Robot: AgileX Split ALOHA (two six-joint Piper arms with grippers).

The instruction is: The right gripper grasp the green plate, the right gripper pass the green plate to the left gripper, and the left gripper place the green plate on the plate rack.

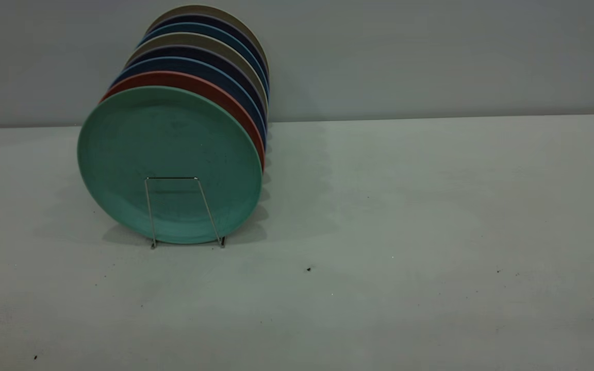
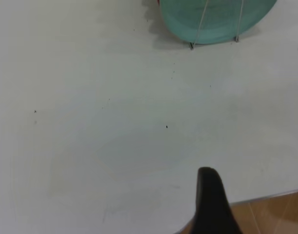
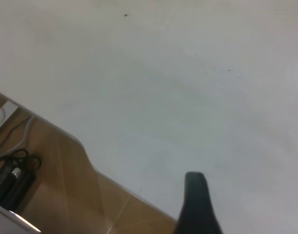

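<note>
The green plate [image 1: 168, 154] stands upright in the front slot of the plate rack [image 1: 170, 178], at the left of the table. Its lower edge [image 2: 212, 19] and the rack's wire feet [image 2: 191, 45] also show in the left wrist view. Neither arm shows in the exterior view. A dark part of my left gripper [image 2: 209, 204] hangs over the table's near edge, well away from the plate. A dark part of my right gripper [image 3: 196, 204] is over bare table near another edge, and no plate shows in its view.
Behind the green plate a salmon-pink plate [image 1: 214, 93], dark blue plates [image 1: 214, 69] and several others fill the rack. The white table [image 1: 405, 206] stretches to the right. The table edge and wooden floor [image 2: 275, 214] show below; cables [image 3: 12, 170] lie on the floor.
</note>
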